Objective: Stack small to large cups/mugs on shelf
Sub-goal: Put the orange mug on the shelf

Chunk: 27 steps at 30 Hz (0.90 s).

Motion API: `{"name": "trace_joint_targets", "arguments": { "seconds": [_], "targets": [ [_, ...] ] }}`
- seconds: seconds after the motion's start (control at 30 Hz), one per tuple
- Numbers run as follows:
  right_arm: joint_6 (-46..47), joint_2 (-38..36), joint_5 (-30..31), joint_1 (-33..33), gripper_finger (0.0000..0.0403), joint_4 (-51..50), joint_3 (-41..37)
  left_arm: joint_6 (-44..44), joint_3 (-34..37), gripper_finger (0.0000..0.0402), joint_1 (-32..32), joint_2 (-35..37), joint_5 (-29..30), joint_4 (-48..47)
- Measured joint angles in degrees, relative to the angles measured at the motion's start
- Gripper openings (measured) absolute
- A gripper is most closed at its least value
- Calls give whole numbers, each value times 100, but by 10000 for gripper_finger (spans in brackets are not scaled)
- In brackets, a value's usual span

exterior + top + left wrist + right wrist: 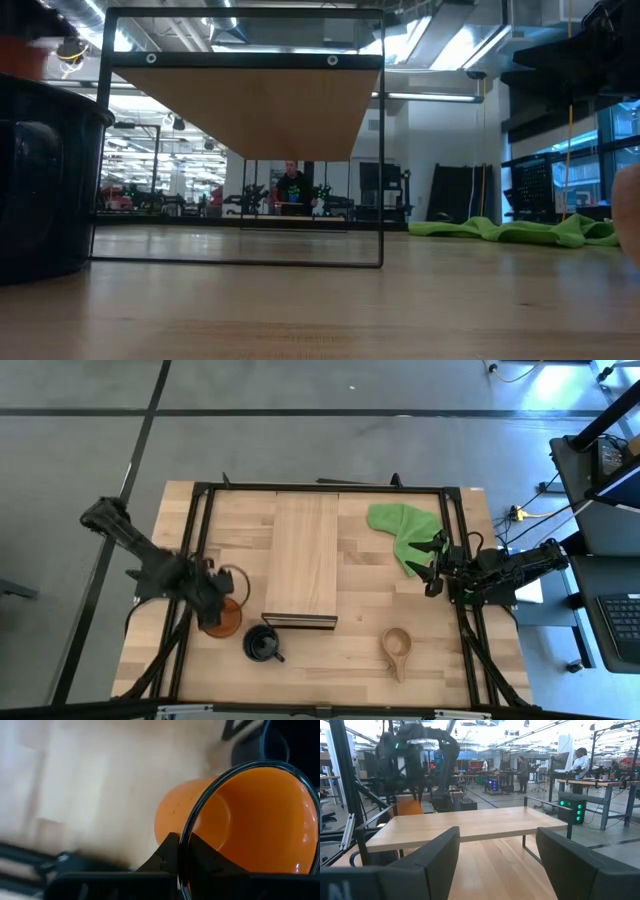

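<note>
My left gripper (213, 598) is at the table's left, shut on the bright orange mug (224, 616), which fills the right half of the left wrist view (240, 820). The dark mug (262, 643) stands upright on its base just right of it, near the front edge. The shallow wooden cup (397, 647) sits on its base at the front right. The long pale wood shelf (303, 557) stands raised in the middle. My right gripper (432, 565) waits open at the right, level, facing the shelf (465, 825). My left gripper pinches the orange mug's rim (192, 820), one finger (205, 854) inside the mug and the other (167, 852) outside on its wall. The fingers come from above, pointing steeply down. The mug hangs tilted below them, its mouth turned toward the wrist.
A green cloth (400, 525) lies crumpled at the far right, beside the shelf. A black metal frame (205, 500) runs around the table top. In the low view the shelf's underside (250, 105) hangs over its thin black legs.
</note>
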<state>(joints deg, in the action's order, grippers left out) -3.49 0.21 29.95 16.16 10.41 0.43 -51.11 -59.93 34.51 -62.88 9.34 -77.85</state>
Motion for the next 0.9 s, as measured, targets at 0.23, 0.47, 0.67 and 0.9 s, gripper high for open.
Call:
{"name": "trace_joint_targets", "arguments": {
  "seconds": [0.23,0.47,0.67,0.9],
  "targets": [
    [0,0,0,-1,263,-2,-1,1574,-1810,9,-1326,-205,162,-1102],
    [0,0,-1,0,263,0,0,3699,-3028,9,-2943,-830,545,-1117],
    [2,0,0,-1,263,0,-2,5299,-3812,9,-4270,-1502,598,-581],
    [1,0,-1,-1,263,-1,0,6708,-4597,9,-5770,-2391,-815,12]
  ]
}}
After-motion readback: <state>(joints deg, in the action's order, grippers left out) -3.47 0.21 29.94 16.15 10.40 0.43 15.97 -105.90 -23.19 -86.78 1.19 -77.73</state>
